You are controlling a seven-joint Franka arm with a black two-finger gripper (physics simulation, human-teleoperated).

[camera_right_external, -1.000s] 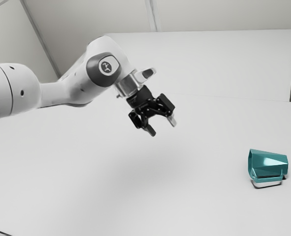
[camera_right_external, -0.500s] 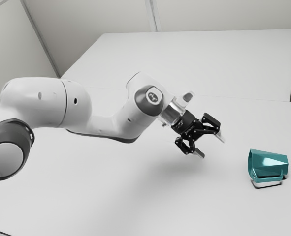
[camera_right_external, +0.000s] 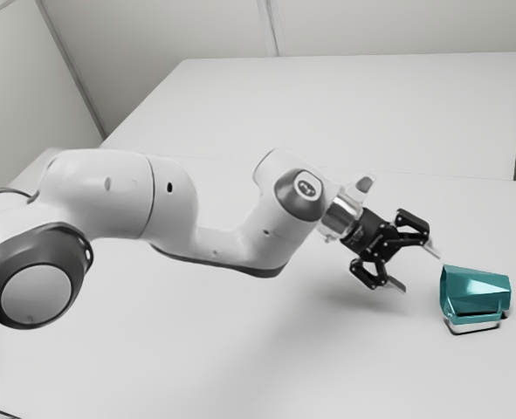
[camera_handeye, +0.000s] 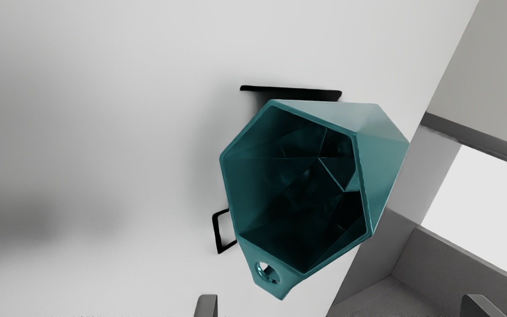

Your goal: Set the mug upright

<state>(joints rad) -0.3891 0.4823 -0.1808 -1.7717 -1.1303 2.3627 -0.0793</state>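
arm [camera_right_external: 105,196]: white, rounded | joint rings [camera_right_external: 52,246]: dark grey | wrist collar [camera_right_external: 342,212]: silver | gripper [camera_right_external: 417,270]: black, angular, grey-tipped

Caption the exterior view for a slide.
Open gripper reaching toward a teal mug lying on its side on a white table.

1. Mug [camera_handeye: 306,189]: outer base hidden from your wrist view behind its walls.
2. Your fingers [camera_handeye: 207,306], nearest mug's handle: cropped by wrist view's edge.
3. Your arm [camera_right_external: 109,196]: end farthest from mug cropped.
4. Table [camera_right_external: 240,367] past mug: cropped, exterior view's right.
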